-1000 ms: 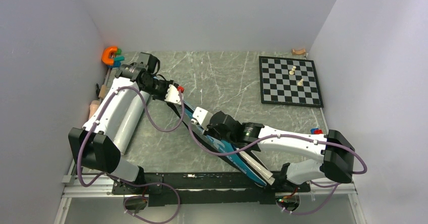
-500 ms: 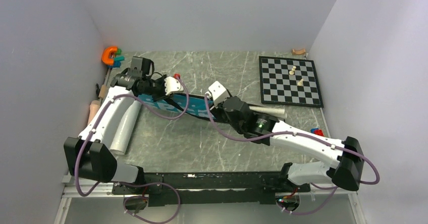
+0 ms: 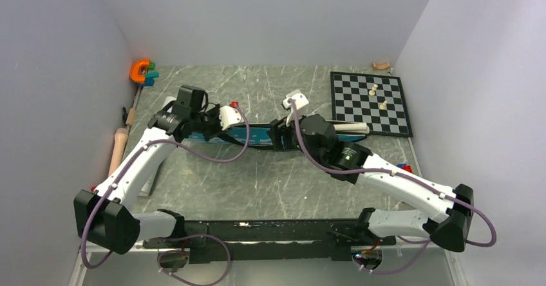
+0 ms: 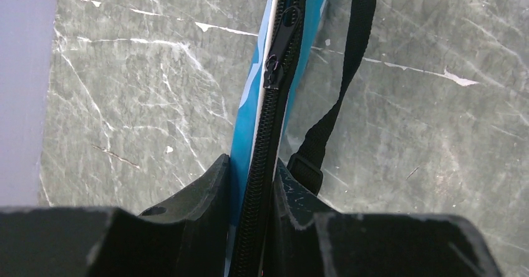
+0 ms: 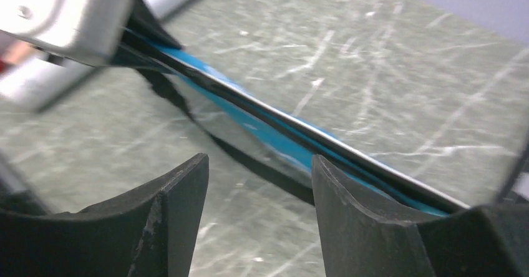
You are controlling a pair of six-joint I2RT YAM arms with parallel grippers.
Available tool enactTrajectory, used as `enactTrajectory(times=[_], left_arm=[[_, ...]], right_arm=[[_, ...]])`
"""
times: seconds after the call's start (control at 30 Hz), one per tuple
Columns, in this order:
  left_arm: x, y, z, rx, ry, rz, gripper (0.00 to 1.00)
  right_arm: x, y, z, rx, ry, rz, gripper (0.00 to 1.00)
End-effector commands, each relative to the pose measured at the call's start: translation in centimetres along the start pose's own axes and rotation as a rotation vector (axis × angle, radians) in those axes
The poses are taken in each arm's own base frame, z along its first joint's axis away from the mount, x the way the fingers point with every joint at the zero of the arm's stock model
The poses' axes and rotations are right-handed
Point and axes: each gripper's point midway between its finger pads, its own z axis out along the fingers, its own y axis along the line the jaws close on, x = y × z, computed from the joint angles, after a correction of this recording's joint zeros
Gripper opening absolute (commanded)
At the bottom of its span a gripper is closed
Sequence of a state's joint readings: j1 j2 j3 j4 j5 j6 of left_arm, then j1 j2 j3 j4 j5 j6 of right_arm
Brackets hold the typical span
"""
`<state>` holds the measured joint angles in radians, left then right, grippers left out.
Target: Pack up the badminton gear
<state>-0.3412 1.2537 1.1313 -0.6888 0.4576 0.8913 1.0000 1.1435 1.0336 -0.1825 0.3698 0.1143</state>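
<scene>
The blue bag [image 3: 257,134] stretches left to right across the middle of the table, standing on edge. My left gripper [image 3: 222,118] is shut on its left end. In the left wrist view the black zipper [image 4: 274,77] runs straight up from between the fingers [image 4: 252,165], and the black strap [image 4: 349,71] hangs to the right. A pale handle end [image 3: 351,128] sticks out of the bag's right end. My right gripper [image 3: 281,135] stands open beside the bag; its wrist view shows the black strap crossing between the fingers [image 5: 259,165] and the blue bag edge [image 5: 281,133] passing behind the right finger.
A black-and-white chessboard [image 3: 370,102] with a few pieces lies at the back right. An orange clamp [image 3: 138,70] sits in the back left corner, and a wooden stick [image 3: 119,147] lies along the left wall. Grey walls close three sides.
The bag has swung from a diagonal toward the near edge to lying across the table's middle. My right gripper has opened and let go of it; the left still holds.
</scene>
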Motion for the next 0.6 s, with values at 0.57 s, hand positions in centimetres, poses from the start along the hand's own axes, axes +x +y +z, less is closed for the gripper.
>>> enactTrajectory(times=[0.57], left_arm=[[-0.9, -3.1, -0.4, -0.045, 0.017, -0.089, 0.0]], right_arm=[[-1.7, 5.0, -0.3, -0.509, -0.061, 0.838, 0.61]])
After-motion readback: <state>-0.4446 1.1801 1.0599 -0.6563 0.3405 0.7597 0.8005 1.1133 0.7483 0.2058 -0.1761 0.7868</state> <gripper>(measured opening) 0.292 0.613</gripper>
